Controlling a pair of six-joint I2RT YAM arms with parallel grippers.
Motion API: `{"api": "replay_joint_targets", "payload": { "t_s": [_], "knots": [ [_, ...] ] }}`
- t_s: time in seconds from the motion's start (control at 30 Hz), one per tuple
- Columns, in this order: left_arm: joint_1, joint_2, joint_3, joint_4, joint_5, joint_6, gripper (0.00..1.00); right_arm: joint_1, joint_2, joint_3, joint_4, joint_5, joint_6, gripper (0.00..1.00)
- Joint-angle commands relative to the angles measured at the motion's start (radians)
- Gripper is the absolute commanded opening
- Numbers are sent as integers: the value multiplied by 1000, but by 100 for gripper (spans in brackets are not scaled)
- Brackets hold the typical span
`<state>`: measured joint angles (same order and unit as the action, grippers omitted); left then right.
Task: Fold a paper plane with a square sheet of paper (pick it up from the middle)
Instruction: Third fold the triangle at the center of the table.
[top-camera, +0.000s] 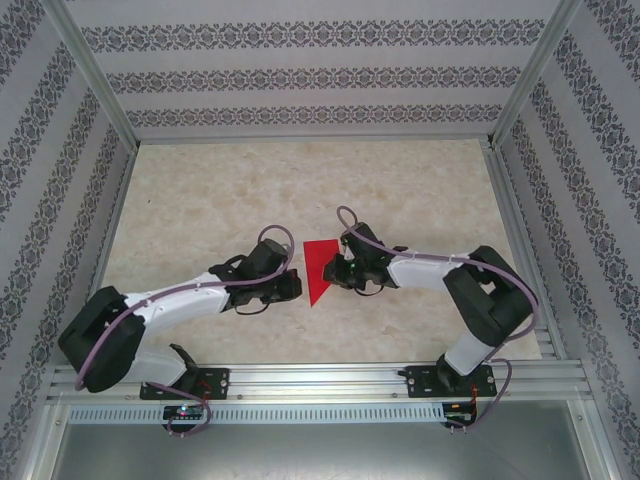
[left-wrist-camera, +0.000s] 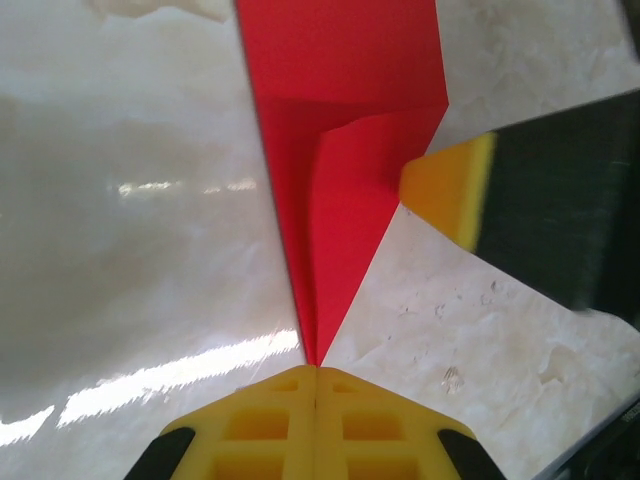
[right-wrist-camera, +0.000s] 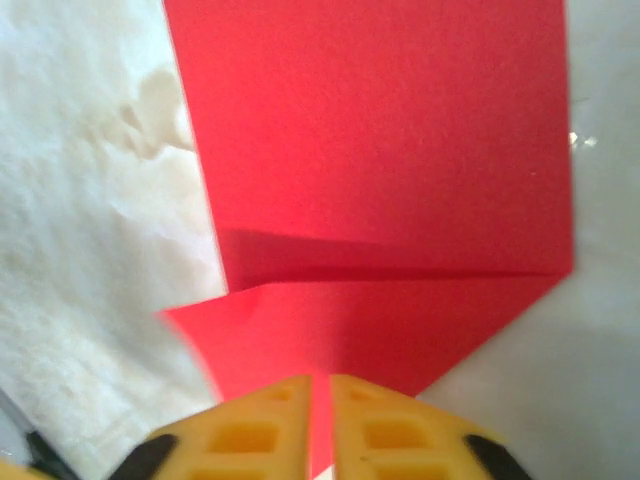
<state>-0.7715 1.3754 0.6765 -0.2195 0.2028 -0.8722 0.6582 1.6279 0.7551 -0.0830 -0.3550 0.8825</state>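
Note:
The square sheet of paper (top-camera: 320, 265) lies on the table as a bright red pointed shape, wide end far and tip toward me. My left gripper (top-camera: 297, 287) is shut, and the paper (left-wrist-camera: 340, 120) narrows to its tip right at the closed fingertips (left-wrist-camera: 316, 372); I cannot tell whether the tip is pinched. My right gripper (top-camera: 333, 272) is at the paper's right edge. Its jaws (right-wrist-camera: 321, 385) stand a sliver apart over a folded flap (right-wrist-camera: 380, 330), with red showing in the gap. One right finger (left-wrist-camera: 450, 190) touches that flap's edge.
The beige marbled tabletop (top-camera: 200, 200) is walled by patterned panels (top-camera: 300, 80) in an aluminium frame. A metal rail (top-camera: 320, 380) carrying both arm bases runs along the near edge. Both arms reach inward and meet at the centre.

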Motion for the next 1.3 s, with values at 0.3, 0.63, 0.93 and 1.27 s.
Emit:
{"api": "replay_joint_targets", "payload": {
  "t_s": [0.3,0.63,0.93,1.27],
  "knots": [
    [-52,187,147,162,-60,-25,3,-183,-147,-49,-81,13,-78,51],
    [-52,310,203,49,-253,-40,0,-191,-50,-35,-29,-117,-109,51],
    [-52,354,206,26,-274,-56,0,-162,26,0,-9,-134,-82,49],
    [-51,370,213,-2,-278,-60,0,-145,59,11,54,-175,-55,35]
  ]
}}
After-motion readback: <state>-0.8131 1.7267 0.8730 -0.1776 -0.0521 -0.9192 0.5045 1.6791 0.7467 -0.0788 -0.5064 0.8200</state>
